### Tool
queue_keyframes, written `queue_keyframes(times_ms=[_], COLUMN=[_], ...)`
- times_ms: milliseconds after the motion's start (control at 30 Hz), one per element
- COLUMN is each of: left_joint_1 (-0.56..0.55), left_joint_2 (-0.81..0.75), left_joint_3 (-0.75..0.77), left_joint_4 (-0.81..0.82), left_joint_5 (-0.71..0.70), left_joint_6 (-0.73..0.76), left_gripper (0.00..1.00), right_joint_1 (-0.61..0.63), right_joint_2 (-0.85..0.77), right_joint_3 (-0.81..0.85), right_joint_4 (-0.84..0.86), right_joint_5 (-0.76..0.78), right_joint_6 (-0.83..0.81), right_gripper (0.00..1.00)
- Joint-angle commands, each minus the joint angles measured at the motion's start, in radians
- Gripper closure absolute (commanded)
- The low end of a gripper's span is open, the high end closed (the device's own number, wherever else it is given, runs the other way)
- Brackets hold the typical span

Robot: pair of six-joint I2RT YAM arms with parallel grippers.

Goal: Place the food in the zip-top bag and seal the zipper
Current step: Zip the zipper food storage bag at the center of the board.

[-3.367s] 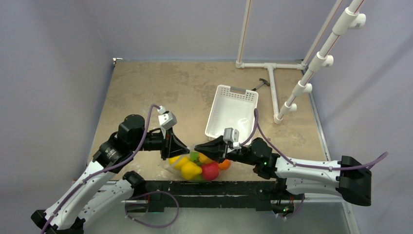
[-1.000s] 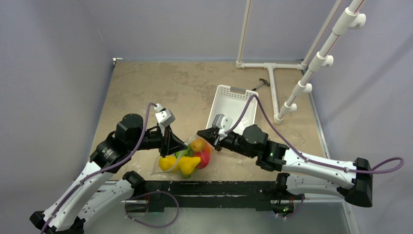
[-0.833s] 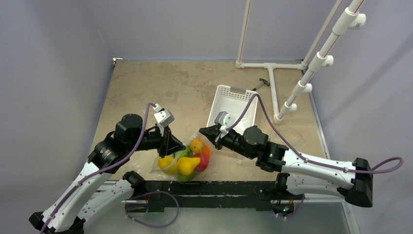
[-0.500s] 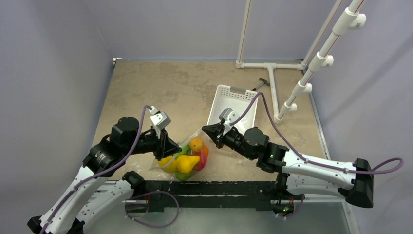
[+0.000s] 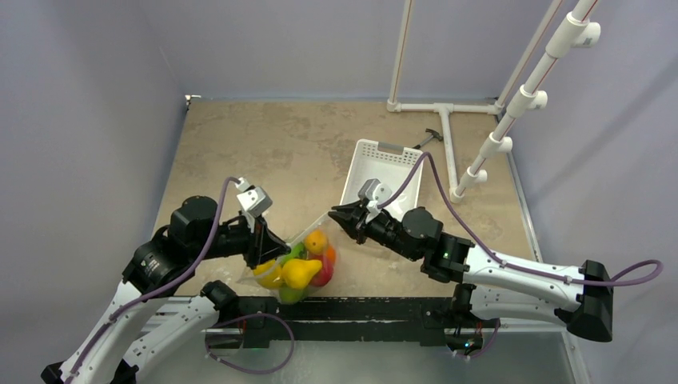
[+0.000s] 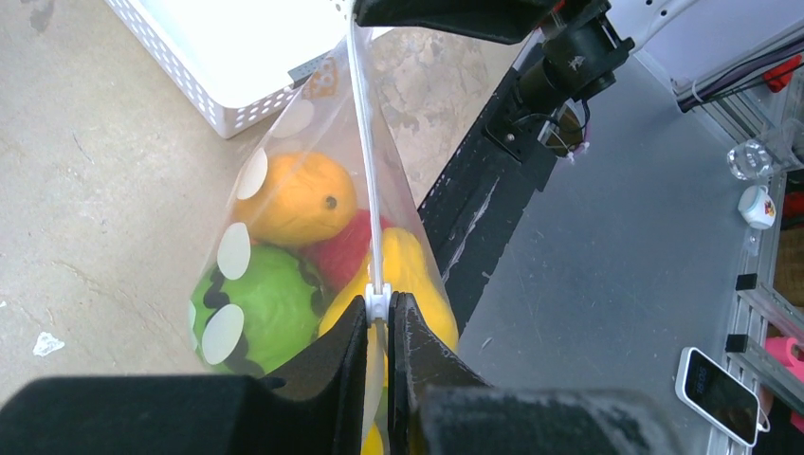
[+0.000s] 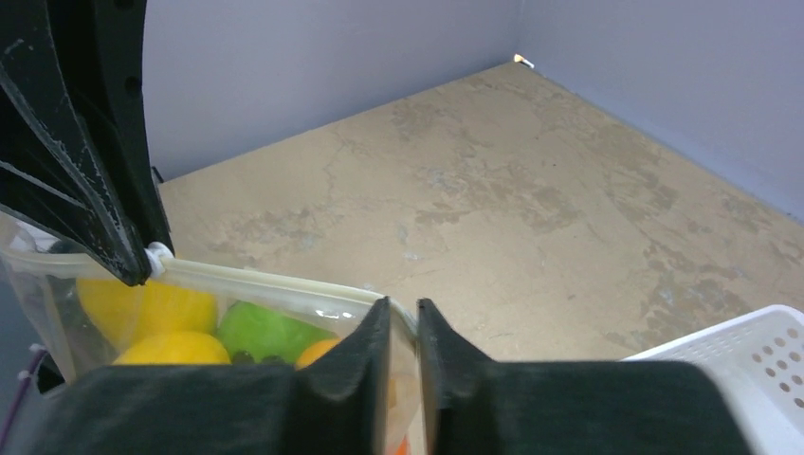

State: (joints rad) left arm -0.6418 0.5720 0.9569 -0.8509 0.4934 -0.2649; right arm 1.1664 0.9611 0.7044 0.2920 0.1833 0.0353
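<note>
Right, nearest me the zip-top bag (image 5: 297,264) sits close to the table's front edge, just behind the black rail (image 5: 344,308). All the food (image 6: 299,199) I can see is inside it: orange, red, yellow and the striped green piece.

My left gripper (image 6: 379,301) is clamped narrow on the white slider of the zipper (image 6: 365,171), at the bag's near-left end. From there the pale strip runs taut and straight to the right gripper (image 7: 396,327). Its jaws stand nearly together with the bag's far corner between them, though I can't tell how firmly they bite.

I judge the seal almost done; a short length of strip shows beyond the slider in the right wrist view. To finish well I'd treat the right claw as the anchor and draw the slider along the strip's own line, not upward or sideways, so the track doesn't buckle. If the anchor is slack, the whole bag would likely follow the pull toward the rail and could tip off.

Beyond the right claw is the white basket (image 5: 382,180), near the bag's corner but not touching it as far as I can see. The pipe frame (image 5: 448,136) stands well apart at the back of the table (image 5: 264,144).
</note>
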Motion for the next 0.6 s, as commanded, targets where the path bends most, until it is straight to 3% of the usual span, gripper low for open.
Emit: queue_keyframes(times_ms=[0, 233, 567], left_joint_1=[0.000, 0.000, 0.000], left_joint_2=[0.007, 0.022, 0.036], left_joint_3=[0.056, 0.073, 0.090], left_joint_4=[-0.012, -0.031, -0.040], left_joint_5=[0.040, 0.064, 0.092], left_joint_6=[0.033, 0.059, 0.065], left_gripper=[1.00, 1.00, 1.00], right_joint_1=[-0.014, -0.014, -0.014], right_joint_2=[-0.025, -0.060, 0.037], right_joint_3=[0.083, 0.148, 0.284], right_joint_4=[-0.043, -0.111, -0.281], right_joint_5=[-0.082, -0.264, -0.448], right_joint_6=[-0.088, -0.173, -0.369], right_gripper=[0.65, 0.39, 0.36])
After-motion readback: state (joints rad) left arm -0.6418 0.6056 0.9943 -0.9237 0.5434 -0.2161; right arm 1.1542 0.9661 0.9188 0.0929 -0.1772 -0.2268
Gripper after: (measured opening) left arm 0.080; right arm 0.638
